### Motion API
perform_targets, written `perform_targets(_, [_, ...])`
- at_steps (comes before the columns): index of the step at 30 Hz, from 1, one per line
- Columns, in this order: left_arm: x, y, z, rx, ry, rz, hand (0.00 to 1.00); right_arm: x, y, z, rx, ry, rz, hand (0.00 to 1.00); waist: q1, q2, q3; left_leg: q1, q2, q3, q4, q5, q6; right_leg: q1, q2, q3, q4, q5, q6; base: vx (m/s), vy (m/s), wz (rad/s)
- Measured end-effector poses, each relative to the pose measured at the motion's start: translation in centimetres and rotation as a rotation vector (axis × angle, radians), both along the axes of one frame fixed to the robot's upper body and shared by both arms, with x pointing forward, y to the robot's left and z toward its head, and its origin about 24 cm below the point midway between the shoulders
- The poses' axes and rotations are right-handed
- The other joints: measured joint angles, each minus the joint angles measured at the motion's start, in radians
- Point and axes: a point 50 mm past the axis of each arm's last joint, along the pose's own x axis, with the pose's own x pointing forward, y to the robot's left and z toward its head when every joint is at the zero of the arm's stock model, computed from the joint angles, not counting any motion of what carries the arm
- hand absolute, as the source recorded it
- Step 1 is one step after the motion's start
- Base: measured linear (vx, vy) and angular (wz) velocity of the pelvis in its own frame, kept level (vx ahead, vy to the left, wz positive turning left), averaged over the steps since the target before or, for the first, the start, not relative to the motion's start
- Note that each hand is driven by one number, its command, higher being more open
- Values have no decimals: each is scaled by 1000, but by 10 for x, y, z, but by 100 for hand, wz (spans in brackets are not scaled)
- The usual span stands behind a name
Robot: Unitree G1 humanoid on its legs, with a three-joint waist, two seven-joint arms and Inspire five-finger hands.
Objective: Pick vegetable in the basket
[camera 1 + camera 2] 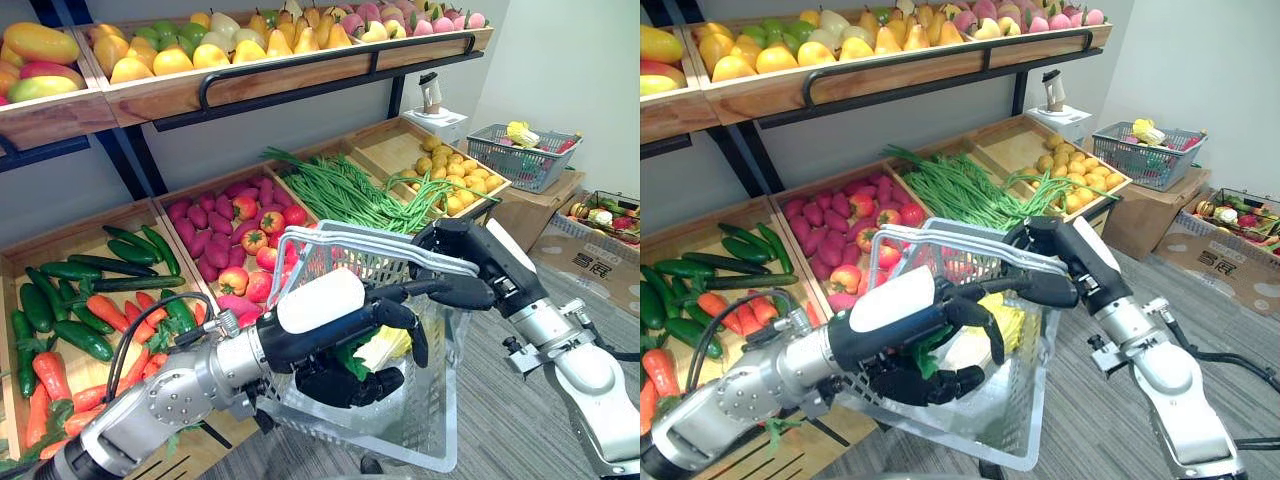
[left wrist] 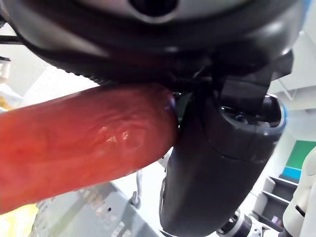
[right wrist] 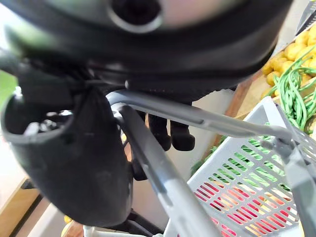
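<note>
Gripping an orange-red carrot (image 2: 84,143), the left robot hand (image 1: 310,345) has its thumb and fingers curled round it; the carrot's length sticks out past the thumb. From the head views this hand sits low over the open top of the grey basket (image 1: 425,400), fingers down inside the rim. A bit of green leaf shows by the palm. A pale yellow vegetable (image 1: 385,347) lies in the basket just beside the fingers.

The right robot hand (image 1: 455,272) is clamped on the basket handles (image 3: 197,116), fingers wrapped over both bars, basket hanging under it.

Behind: display crates with cucumbers (image 1: 70,270), tomatoes (image 1: 262,225) and green beans (image 1: 340,190). A second basket (image 1: 522,158) stands well apart at the far right.
</note>
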Motion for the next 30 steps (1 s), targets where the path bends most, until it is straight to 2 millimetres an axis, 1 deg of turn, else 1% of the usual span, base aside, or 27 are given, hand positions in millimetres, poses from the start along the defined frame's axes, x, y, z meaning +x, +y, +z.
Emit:
perform_targets(2, [2, 1, -2, 8, 10, 8, 0, 0, 0, 0, 0, 0, 0, 0, 0, -1, -1, -1, 0, -1, 0, 0, 0, 0, 0, -1, 0, 0, 0, 0, 0, 0])
perform_targets(3, [4, 3, -4, 14, 18, 17, 100, 0, 0, 0, 0, 0, 0, 0, 0, -2, -1, -1, 0, -2, 0, 0, 0, 0, 0, -1, 0, 0, 1, 0, 0, 0])
perform_targets(13, [13, 8, -16, 50, 52, 83, 100, 0, 0, 0, 1, 0, 0, 0, 0, -7, -3, -3, -1, -6, -2, 0, 0, 0, 0, -4, 0, -2, 2, 0, 0, 0])
perform_targets(20, [14, 7, -16, 59, 23, 93, 100, 0, 0, -1, 2, 2, 0, 0, 0, -10, -5, -4, -1, -8, -2, 0, 0, 0, 0, -6, 0, -2, 3, 0, 0, 0])
perform_targets(22, [16, 7, -13, 54, 9, 97, 100, -1, 0, -1, 3, 5, -1, 0, 0, -10, -5, -4, -1, -10, -2, 0, 0, 0, -1, -7, 0, -2, 3, 0, 0, 0])
perform_targets(26, [21, 7, 1, 60, -66, 90, 100, -1, -1, -2, 3, 7, -3, 0, 1, -9, -6, -6, -1, -13, -2, 0, 0, 0, -2, -10, 0, -3, 2, 0, 0, 0])
perform_targets(27, [20, 8, 11, 64, -112, 83, 100, -1, -1, -2, 6, 7, -8, 0, 1, -9, -6, -6, 0, -13, -2, 0, 0, 0, -2, -11, 0, -3, 2, 0, 0, 0])
perform_targets(28, [20, 8, 15, 58, -124, 79, 100, -1, -2, -2, 7, 7, -12, 0, 1, -9, -7, -6, 0, -14, -3, 0, 0, 0, -2, -12, 0, -4, 2, 0, 0, 0])
perform_targets(29, [18, 10, 25, 27, -147, 77, 100, 0, -5, -3, 9, 11, -25, 0, 1, -7, -8, -6, 0, -15, -5, 0, 0, 0, -3, -13, 0, -4, 2, 0, 0, 0])
perform_targets(30, [17, 12, 30, 11, -164, 78, 100, 0, -7, -4, 9, 15, -32, 0, 2, -6, -10, -6, 0, -15, -5, 0, 0, 0, -3, -14, 0, -5, 3, 0, 0, 4])
